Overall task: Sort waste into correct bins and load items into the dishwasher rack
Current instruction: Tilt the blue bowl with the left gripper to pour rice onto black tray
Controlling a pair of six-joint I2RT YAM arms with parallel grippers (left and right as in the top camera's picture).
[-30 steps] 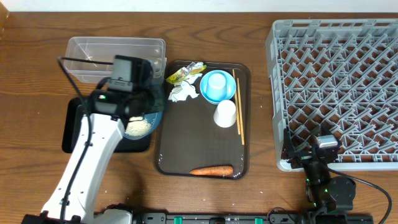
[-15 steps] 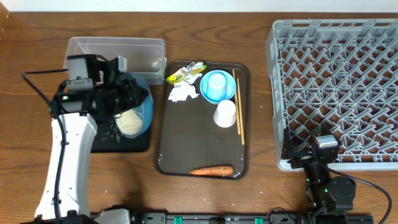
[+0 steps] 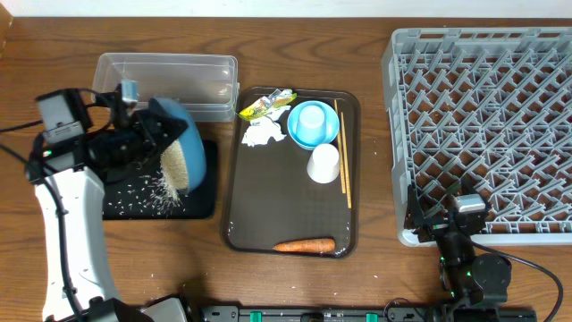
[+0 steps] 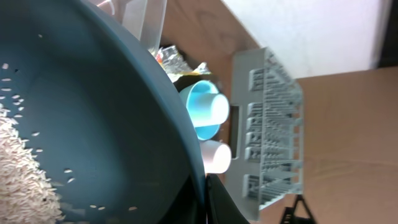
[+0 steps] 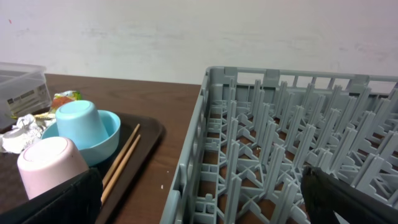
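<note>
left gripper (image 3: pixel 143 139) clamped on the rim of the dark blue bowl (image 3: pixel 186 143), tipping it sideways over the black tray (image 3: pixel 204 207) so rice (image 3: pixel 172 166) dumps there; right gripper (image 5: pixel 205 205) wide open, empty, beside the rack (image 3: pixel 483 116).

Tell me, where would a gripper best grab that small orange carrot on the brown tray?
Probably around its middle, straight down from above. The small orange carrot lies flat along the near rim of the dark brown serving tray, so closing across its narrow width looks easiest.
</note>
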